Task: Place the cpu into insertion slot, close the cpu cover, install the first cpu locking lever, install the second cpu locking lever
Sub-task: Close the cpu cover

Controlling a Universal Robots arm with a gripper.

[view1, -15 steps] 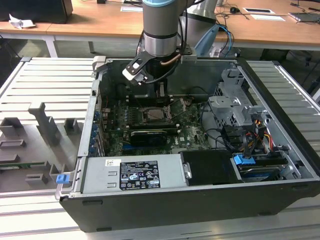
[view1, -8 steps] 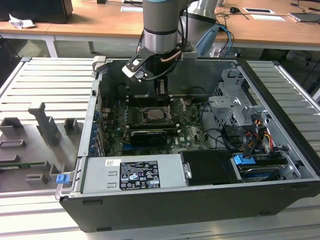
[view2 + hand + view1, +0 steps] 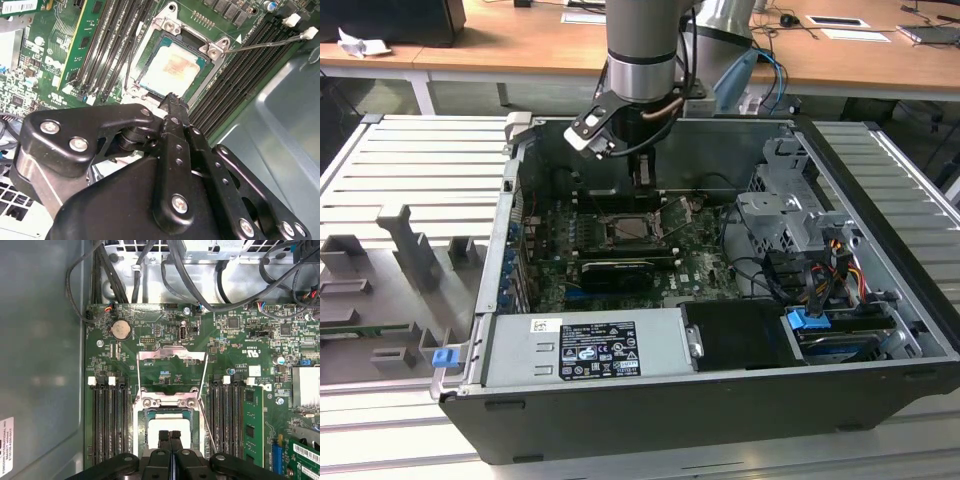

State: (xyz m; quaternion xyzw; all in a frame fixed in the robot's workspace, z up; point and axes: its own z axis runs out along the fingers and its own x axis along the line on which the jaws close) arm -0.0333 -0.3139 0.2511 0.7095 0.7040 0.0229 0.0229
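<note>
The cpu lies flat in its socket on the green motherboard, its silvery-tan top facing up; in the exterior view the cpu sits mid-board. The cpu cover, a thin metal frame with an open window, is swung back off the socket. Two thin wire locking levers stand raised beside the cover. My gripper hangs just over the cpu's edge, fingers pressed together with nothing between them.
Black memory slots flank the socket, and a green memory module stands in one. A long black component, the power supply, the drive cage and loose cables crowd the case. The case walls ring the board.
</note>
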